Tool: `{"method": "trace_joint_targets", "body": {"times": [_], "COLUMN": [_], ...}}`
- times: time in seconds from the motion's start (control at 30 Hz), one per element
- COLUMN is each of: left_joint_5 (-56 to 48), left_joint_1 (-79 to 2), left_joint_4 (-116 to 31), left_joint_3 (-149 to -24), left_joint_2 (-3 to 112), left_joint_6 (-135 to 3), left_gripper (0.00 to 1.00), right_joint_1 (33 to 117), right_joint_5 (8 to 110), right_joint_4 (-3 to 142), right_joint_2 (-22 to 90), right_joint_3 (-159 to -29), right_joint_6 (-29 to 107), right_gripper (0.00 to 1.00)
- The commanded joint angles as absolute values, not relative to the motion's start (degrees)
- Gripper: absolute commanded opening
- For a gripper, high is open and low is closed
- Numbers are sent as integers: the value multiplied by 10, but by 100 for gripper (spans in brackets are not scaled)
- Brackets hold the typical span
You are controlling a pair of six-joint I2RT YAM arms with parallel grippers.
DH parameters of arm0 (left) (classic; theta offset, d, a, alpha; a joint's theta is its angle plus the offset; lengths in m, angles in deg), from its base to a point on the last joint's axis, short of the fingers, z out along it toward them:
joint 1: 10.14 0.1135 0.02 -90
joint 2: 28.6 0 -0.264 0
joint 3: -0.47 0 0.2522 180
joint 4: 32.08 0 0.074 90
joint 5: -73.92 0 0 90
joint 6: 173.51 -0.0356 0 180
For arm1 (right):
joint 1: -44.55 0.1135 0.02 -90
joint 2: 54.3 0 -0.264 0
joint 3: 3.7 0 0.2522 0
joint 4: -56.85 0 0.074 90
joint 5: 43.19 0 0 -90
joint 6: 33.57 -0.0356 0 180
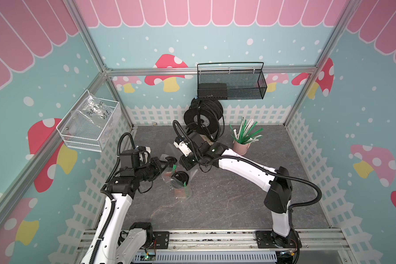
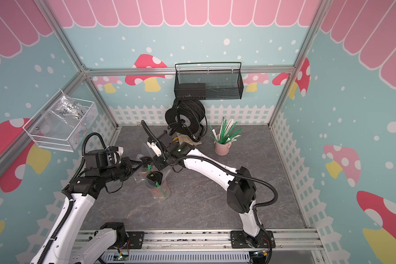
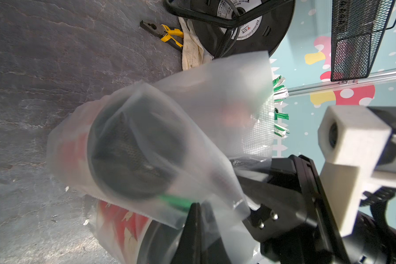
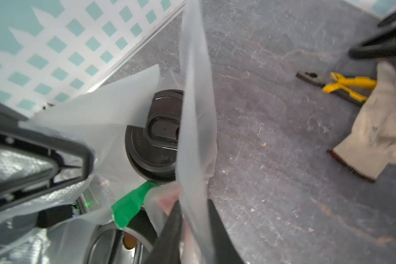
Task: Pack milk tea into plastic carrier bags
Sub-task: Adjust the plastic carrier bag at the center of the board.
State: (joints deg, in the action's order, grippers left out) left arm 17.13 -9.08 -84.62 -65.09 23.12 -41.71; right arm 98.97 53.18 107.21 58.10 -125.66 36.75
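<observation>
You've got both milk tea cups upright in the plastic bag, well left of the pink straw cup. Prob only gathering the handles is left. L arm reaches in level, left gripper pinched tight on bag film. R wrist bends down, right gripper straddles film; can't tell if clamped.

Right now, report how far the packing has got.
Done: one cup and the second cup look to be standing inside the bag. In hand: the left gripper is shut on the bag's top edge, and the right gripper has its fingers either side of a loose flap. Left: probably gathering the handles and letting go.
</observation>
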Motion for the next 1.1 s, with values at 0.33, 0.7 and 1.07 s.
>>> {"method": "trace_joint_targets", "body": {"times": [0.33, 0.7, 1.07], "left_joint_5": [82, 42, 36], "left_joint_1": [-237, -352, -365], "left_joint_4": [-804, -775, -774], "left_joint_3": [-746, -823, -819], "left_joint_2": [297, 421, 462], "left_joint_6": [-355, -314, -309], "left_gripper": [0, 0, 0], "right_joint_1": [988, 940, 923], "right_joint_5": [480, 496, 506], "right_joint_4": [1103, 1116, 1098], "right_joint_2": [452, 357, 332], "right_joint_3": [-1222, -1092, -1036], "right_joint_6": [305, 246, 235], "right_gripper": [0, 0, 0]}}
